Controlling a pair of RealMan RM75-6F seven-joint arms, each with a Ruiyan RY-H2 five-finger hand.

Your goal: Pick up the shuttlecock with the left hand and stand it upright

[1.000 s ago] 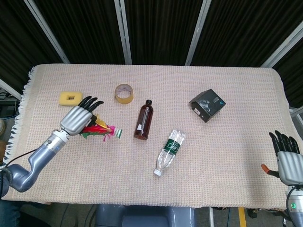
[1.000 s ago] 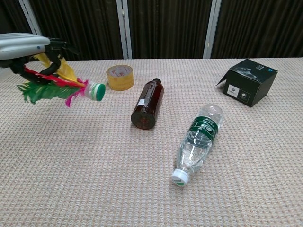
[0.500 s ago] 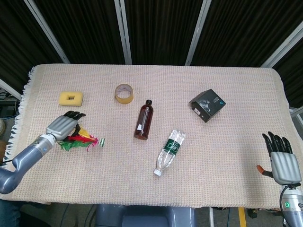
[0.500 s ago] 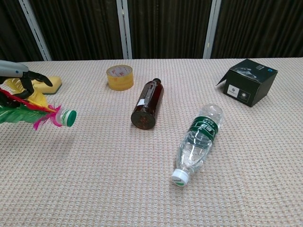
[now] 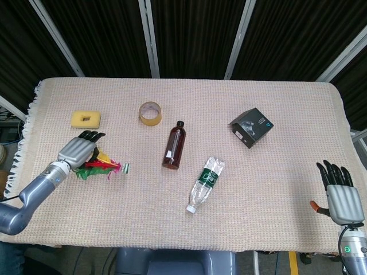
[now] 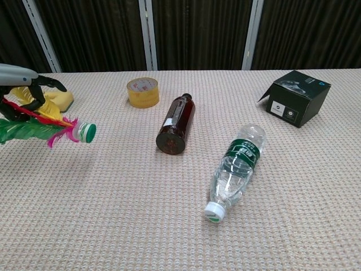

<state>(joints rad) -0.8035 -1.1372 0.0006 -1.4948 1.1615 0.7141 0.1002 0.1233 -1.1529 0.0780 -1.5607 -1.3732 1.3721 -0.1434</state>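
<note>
A shuttlecock [image 5: 105,168] [image 6: 48,125] with red, yellow, green and pink feathers and a green-and-white base is held lying sideways above the cloth, base pointing right. My left hand [image 5: 77,152] [image 6: 22,84] grips it by the feathers at the table's left side. My right hand [image 5: 342,195] hangs at the table's front right corner, fingers apart, holding nothing; the chest view does not show it.
A yellow sponge [image 5: 85,119] lies behind the left hand. A tape roll [image 5: 150,113], a brown bottle [image 5: 174,145] lying on its side, a plastic water bottle [image 5: 206,183] lying on its side and a black box [image 5: 251,126] spread across the woven tablecloth [image 5: 275,189].
The left hand carried the shuttlecock down and to the left towards the table's front left, then shifted slightly right and up. The right hand dropped a little lower.
</note>
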